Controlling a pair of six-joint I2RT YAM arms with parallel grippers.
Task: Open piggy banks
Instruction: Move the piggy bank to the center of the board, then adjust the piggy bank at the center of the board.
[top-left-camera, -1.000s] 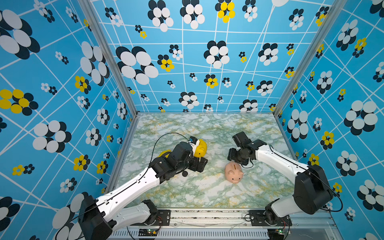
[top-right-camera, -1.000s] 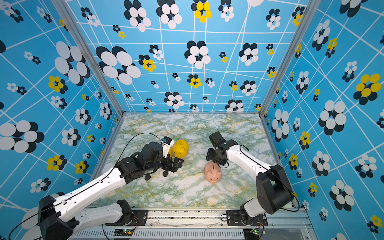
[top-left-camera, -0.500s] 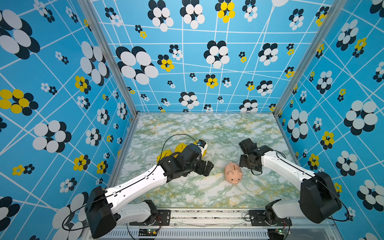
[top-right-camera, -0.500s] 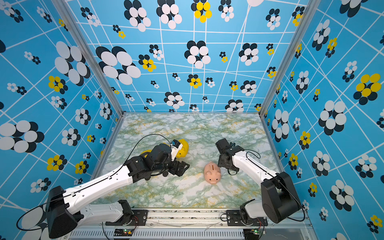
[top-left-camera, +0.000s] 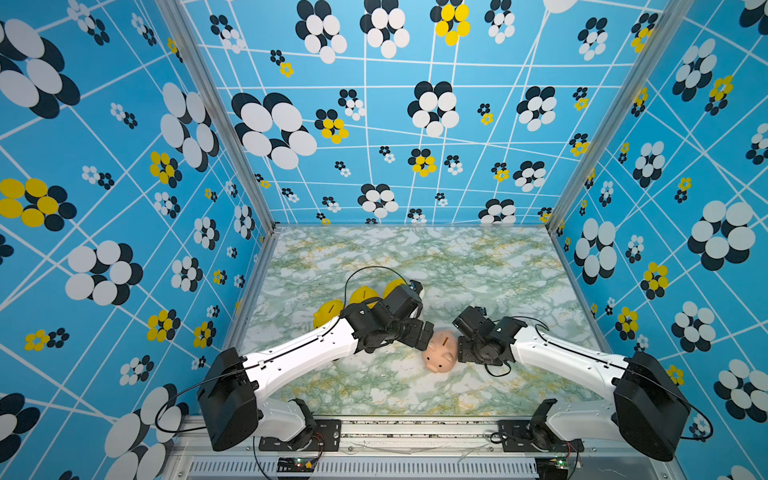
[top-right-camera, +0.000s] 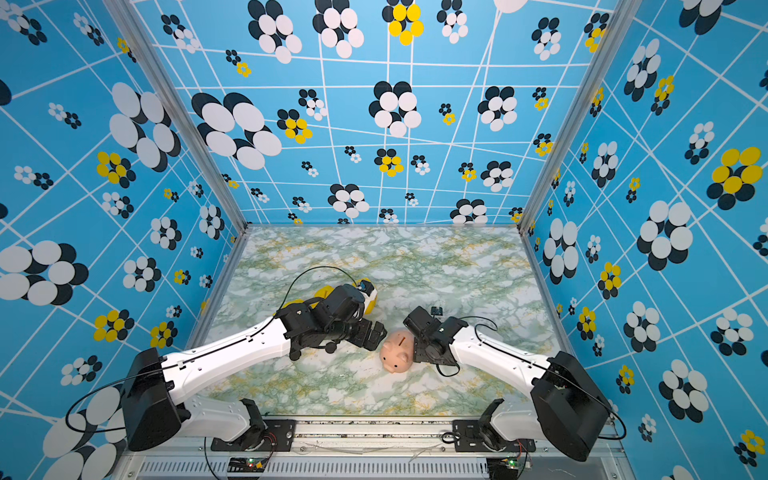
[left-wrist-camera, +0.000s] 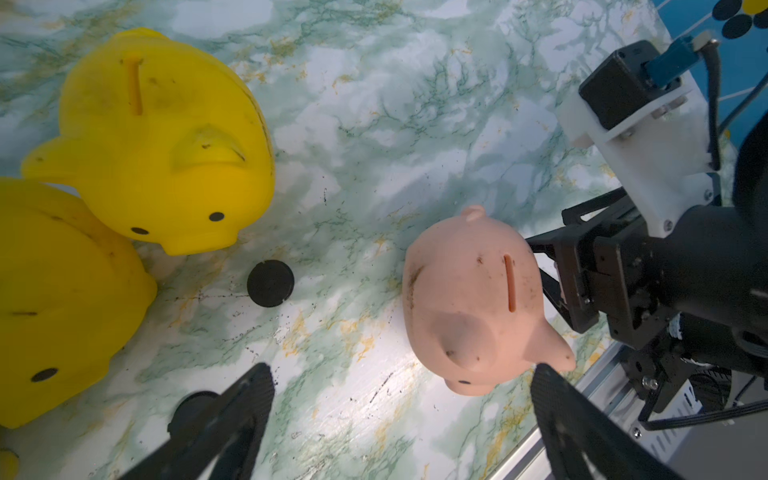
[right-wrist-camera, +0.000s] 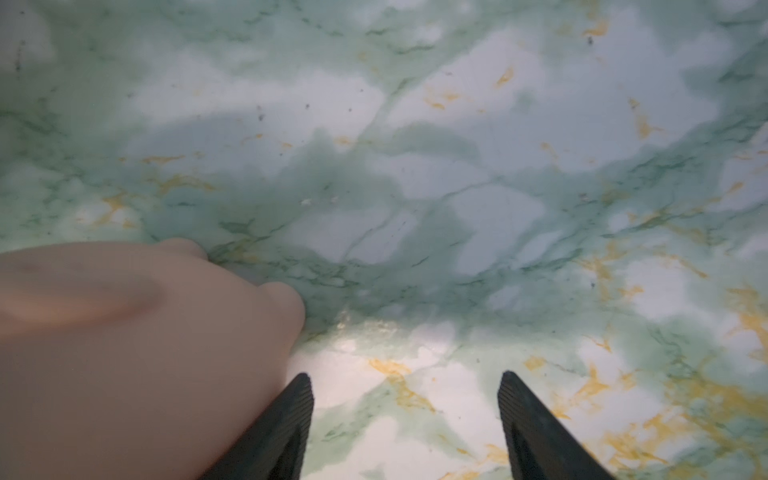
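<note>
Pale pink plastic pig-shaped bank (top-left-camera: 440, 353) is stood upright on the green marbled desk (top-left-camera: 478, 266), coin slot up, between the two arms. Left fingers (left-wrist-camera: 232, 415) are spread wide apart and empty, with the bank at the mouth of the gap, near one tip. Right fingers (right-wrist-camera: 291, 428) are apart and empty, with the bank just beside one, outside the gap. Snout is pointed toward the front rail (top-left-camera: 415, 428), long axis roughly back-to-front. Three bright yellow plastic pig banks (top-left-camera: 363, 296) are clustered behind the left arm. Open desk is seen behind and right of the pink bank.
</note>
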